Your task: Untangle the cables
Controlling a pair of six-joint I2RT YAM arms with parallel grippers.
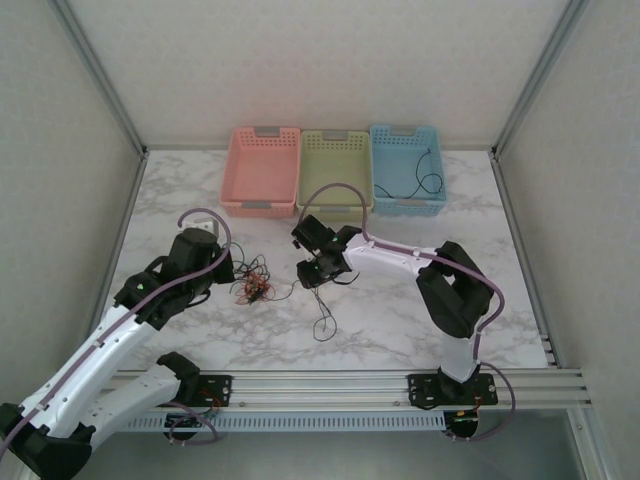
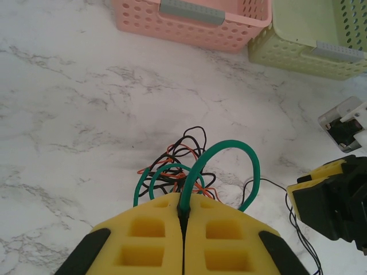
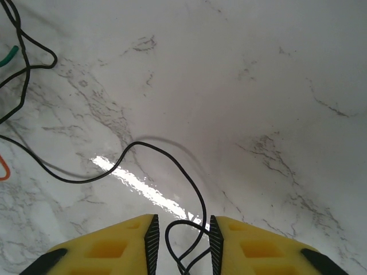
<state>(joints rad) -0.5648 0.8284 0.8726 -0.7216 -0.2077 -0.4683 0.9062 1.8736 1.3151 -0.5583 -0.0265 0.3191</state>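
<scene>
The left pincer (image 2: 183, 205) is clamped on a green cable (image 2: 228, 143) looping out of the tangled cables (image 2: 172, 166) on the marble bench (image 2: 69, 103). The right pincer (image 3: 182, 224), just beside the tangle, stands slightly parted around a slack black cable (image 3: 140, 143). Behind, a pink basket (image 1: 263, 170), green basket (image 1: 335, 168) and blue basket (image 1: 400, 165) stand in a row, a black wire (image 1: 428, 182) in the blue.

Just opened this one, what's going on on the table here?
Two robot arms are working apart a knot of thin cables on a marble table. The left arm has its jaws shut on a green cable looping out of the knot. The right arm's jaws stand open around a black cable lying on the table. A separate black cable lies in the blue basket.
</scene>
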